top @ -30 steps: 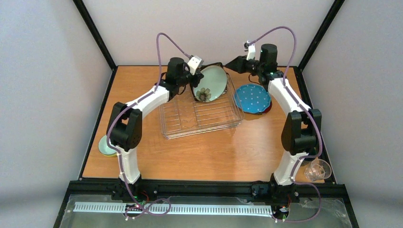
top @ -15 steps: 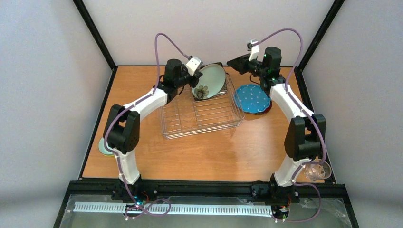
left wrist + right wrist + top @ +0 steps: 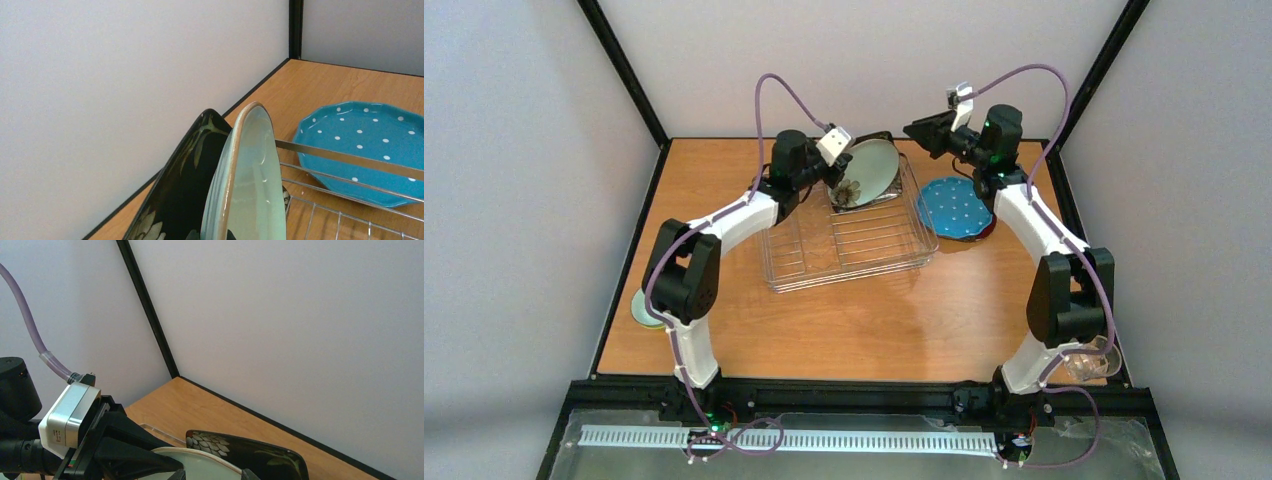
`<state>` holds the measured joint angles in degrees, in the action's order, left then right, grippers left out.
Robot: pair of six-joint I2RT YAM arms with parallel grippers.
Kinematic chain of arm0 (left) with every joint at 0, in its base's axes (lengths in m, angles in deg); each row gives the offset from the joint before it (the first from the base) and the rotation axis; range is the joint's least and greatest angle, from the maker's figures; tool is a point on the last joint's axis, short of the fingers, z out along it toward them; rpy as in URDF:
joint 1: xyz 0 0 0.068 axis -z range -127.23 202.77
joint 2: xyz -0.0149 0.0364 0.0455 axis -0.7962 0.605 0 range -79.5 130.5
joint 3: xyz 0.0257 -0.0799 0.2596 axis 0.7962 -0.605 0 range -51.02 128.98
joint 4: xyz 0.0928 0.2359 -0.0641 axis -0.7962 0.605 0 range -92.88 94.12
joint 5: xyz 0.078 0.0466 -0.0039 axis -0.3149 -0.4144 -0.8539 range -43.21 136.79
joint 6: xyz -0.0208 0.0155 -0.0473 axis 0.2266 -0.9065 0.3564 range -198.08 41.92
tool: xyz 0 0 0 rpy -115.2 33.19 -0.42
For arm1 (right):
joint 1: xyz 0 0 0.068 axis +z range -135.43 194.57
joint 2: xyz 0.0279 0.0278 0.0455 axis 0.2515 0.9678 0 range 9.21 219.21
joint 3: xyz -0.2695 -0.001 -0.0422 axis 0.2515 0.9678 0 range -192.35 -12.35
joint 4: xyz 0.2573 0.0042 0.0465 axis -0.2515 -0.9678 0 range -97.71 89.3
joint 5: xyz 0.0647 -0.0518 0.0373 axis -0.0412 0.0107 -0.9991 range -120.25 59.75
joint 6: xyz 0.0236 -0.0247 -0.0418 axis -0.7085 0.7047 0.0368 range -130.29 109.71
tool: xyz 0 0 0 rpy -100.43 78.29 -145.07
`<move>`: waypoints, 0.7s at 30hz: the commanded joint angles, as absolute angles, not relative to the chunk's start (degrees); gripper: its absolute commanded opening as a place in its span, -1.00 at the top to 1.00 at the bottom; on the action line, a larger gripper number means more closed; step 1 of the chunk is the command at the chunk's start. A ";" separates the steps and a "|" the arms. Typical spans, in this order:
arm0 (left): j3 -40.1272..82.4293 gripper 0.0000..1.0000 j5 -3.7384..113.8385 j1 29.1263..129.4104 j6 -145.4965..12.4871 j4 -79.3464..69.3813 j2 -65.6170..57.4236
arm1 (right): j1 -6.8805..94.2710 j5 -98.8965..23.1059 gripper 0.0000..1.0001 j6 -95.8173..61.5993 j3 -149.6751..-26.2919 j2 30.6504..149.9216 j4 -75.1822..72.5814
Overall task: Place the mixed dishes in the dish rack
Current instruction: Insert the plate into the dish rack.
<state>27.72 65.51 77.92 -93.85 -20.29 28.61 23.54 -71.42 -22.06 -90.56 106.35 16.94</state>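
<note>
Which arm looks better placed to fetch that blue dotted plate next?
The right. The blue dotted plate lies right of the dish rack, on that arm's side, and the right claw hangs empty nearby. The left claw grips the pale mint plate.

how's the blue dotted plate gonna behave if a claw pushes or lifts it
The blue dotted plate looks rigid and glazed, so probably slippery to pinch and breakable. It seems to rest on a small red plate, so a push may slide or rock it.
</note>
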 commanded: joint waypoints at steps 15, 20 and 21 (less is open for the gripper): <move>26.92 1.00 70.00 78.17 -100.83 -34.17 28.57 | 23.07 -72.35 -0.27 -19.89 -84.94 105.05 26.72; 27.16 1.00 70.58 78.17 -101.29 -34.53 29.57 | 23.09 -72.11 -0.27 -19.61 -83.10 104.30 27.84; 27.17 1.00 70.75 78.17 -101.43 -34.60 29.77 | 23.04 -71.97 -0.27 -19.51 -82.51 104.18 28.27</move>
